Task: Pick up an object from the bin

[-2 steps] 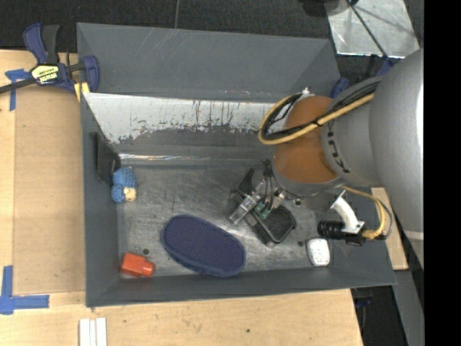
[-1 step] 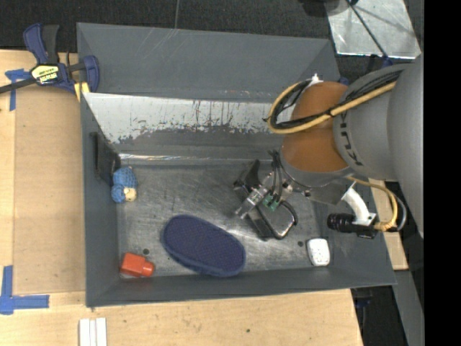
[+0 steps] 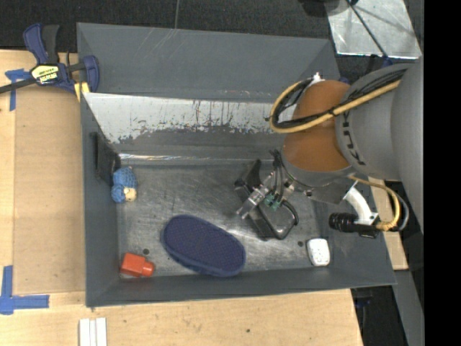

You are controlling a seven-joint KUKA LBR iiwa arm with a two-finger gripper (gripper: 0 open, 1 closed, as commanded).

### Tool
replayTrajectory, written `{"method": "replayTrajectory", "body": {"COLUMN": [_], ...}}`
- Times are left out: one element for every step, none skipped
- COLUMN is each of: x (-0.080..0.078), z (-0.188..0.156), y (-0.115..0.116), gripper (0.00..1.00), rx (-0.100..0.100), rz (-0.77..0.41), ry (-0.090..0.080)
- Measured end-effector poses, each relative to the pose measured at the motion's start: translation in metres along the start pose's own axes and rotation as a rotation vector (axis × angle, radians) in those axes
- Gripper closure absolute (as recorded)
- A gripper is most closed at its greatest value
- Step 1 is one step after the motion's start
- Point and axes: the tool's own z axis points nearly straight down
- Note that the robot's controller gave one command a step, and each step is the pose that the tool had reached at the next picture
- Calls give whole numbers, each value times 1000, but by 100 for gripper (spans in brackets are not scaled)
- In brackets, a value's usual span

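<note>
One hand (image 3: pixel 261 202) low in bin (image 3: pixel 216 71).

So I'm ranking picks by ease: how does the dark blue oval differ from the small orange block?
The dark blue oval is much larger than the orange block. The oval is rounded and low; the block is angular and stubby. The oval lies mid-floor; the block sits in the bin's lower left corner. Both rest on the bin floor, apart.

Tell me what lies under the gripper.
A black looped thing lies on the bin floor beneath the gripper. The gripper and its orange cover hide whatever else lies there.
</note>
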Motion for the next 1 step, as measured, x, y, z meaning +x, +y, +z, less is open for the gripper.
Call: {"method": "replayTrajectory", "body": {"x": [0], "z": [-73], "y": [-1], "gripper": [100], "rx": [-4], "rz": [-3], "ry": [-3]}}
